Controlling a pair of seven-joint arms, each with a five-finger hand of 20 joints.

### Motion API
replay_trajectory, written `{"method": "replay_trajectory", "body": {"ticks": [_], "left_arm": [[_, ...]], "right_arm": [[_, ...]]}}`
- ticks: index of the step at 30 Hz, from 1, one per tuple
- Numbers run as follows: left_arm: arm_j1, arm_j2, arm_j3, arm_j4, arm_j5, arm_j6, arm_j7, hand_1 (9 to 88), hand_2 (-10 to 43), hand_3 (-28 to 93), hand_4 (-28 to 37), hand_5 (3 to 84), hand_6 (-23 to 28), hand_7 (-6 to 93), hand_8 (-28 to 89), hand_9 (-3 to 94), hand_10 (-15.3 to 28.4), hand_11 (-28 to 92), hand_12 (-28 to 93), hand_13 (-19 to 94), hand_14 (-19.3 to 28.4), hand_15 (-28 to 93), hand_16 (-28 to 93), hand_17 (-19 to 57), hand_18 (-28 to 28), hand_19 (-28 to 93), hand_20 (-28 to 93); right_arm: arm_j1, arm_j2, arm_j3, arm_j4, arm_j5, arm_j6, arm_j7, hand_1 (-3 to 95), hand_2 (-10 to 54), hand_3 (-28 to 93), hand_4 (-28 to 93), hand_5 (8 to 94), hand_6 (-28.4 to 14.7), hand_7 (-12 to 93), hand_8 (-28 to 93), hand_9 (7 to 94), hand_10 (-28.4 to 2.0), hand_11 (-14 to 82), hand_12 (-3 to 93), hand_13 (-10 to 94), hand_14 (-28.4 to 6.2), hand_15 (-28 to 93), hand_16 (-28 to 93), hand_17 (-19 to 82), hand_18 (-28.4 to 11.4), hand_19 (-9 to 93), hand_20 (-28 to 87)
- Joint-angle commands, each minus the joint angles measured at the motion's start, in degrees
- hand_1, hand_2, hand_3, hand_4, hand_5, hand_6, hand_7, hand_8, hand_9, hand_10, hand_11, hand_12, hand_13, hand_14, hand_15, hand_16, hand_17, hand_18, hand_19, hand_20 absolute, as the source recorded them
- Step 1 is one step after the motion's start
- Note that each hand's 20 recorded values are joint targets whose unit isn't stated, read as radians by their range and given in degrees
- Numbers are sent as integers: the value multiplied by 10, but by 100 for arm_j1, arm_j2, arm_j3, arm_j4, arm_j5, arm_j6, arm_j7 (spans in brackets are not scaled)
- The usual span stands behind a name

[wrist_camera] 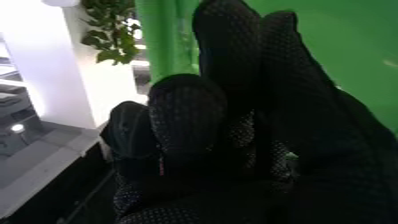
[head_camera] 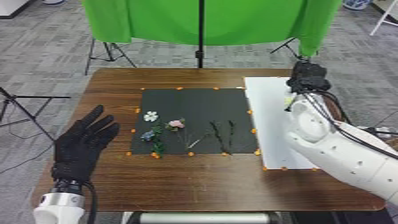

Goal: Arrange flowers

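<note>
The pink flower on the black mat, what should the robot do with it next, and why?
Maybe the right hand should move across toward the pink flower. That flower lies on the black mat, while the hand is away at the far end of the white sheet.

Table (head_camera: pixel 200 187): mat (head_camera: pixel 197 102) left of centre, sheet (head_camera: pixel 269 120) just beside its right edge. On mat: three flowers (head_camera: pixel 176 123) toward left, two stems (head_camera: pixel 231 134) farther right (side by side). Cloth (head_camera: pixel 147 22) beyond table's far edge.
</note>
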Motion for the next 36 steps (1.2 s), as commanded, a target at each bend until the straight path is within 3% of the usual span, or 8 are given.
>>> {"method": "replay_trajectory", "body": {"ticks": [1, 10, 17, 21, 25, 27, 32, 36], "left_arm": [[107, 27, 4, -19, -3, 28, 54, 234, 60, 807, -243, 399, 109, 117, -85, 357, 208, 254, 114, 263, 283, 528, -88, -78, 272, 559, 213], [41, 17, 25, 1, -6, 39, 2, 234, 60, 810, -237, 397, 109, 116, -86, 357, 208, 254, 114, 264, 282, 528, -88, -78, 272, 559, 212], [41, 47, 46, 3, -20, 37, 54, 236, 60, 808, -237, 396, 109, 117, -86, 357, 208, 255, 114, 263, 283, 528, -88, -78, 272, 558, 212], [4, 25, 27, 1, -2, 35, 17, 235, 60, 808, -238, 396, 108, 119, -86, 357, 208, 255, 114, 264, 283, 527, -88, -78, 272, 559, 213], [21, 2, 11, -5, -6, 54, 8, 235, 60, 809, -237, 396, 108, 120, -87, 357, 208, 255, 114, 263, 283, 528, -88, -78, 271, 558, 213], [21, -6, 15, -2, -5, 41, -5, 235, 60, 808, -238, 396, 108, 120, -87, 357, 208, 255, 114, 264, 283, 528, -88, -78, 270, 558, 213], [48, 30, 25, -3, -25, 63, 75, 235, 60, 808, -238, 397, 109, 120, -87, 357, 208, 255, 114, 263, 283, 528, -87, -78, 270, 558, 213], [36, -10, 9, 0, 3, 35, 14, 234, 60, 809, -238, 397, 109, 119, -87, 357, 208, 256, 114, 264, 283, 529, -88, -78, 270, 558, 213]], "right_arm": [[-509, -160, 1129, -292, 680, -2179, -126, 392, -95, 795, -283, 613, 21, 161, -127, 702, -137, 305, 170, 615, -103, 791, 166, 265, -237, 932, 598], [-442, -386, 1056, -30, 701, -2773, -334, 380, -95, 789, -283, 539, 33, 154, -129, 625, -163, 264, 148, 568, -119, 796, 145, 228, -242, 925, 594], [-568, -703, 970, 449, 334, -3174, -447, 405, -95, 768, -283, 612, 40, 160, -134, 683, -150, 241, 144, 596, -107, 773, 130, 251, -247, 922, 586], [-623, -725, 874, 583, 204, -3023, -466, 448, -95, 746, -282, 683, 43, 155, -118, 749, -122, 220, 149, 651, -85, 725, 147, 276, -242, 929, 565], [-625, -691, 689, 617, 64, -2541, -494, 584, -95, 576, -283, 826, 37, 164, 3, 889, -73, 98, 285, 727, -56, 703, 183, 313, -229, 932, 571], [-605, -641, 587, 608, -66, -2249, -563, 631, -95, 529, -283, 888, 40, 169, 24, 932, -59, 130, 298, 775, -43, 696, 200, 343, -220, 932, 586], [-387, -527, 317, 489, -68, -1717, -574, 626, -95, 562, -283, 914, 37, 166, 41, 937, -56, 186, 280, 809, -38, 690, 212, 365, -219, 932, 604], [-354, -535, 367, 331, -200, -1436, -652, 617, -95, 590, -283, 921, 32, 163, 46, 937, -58, 196, 279, 814, -37, 694, 215, 372, -219, 932, 610]]}}
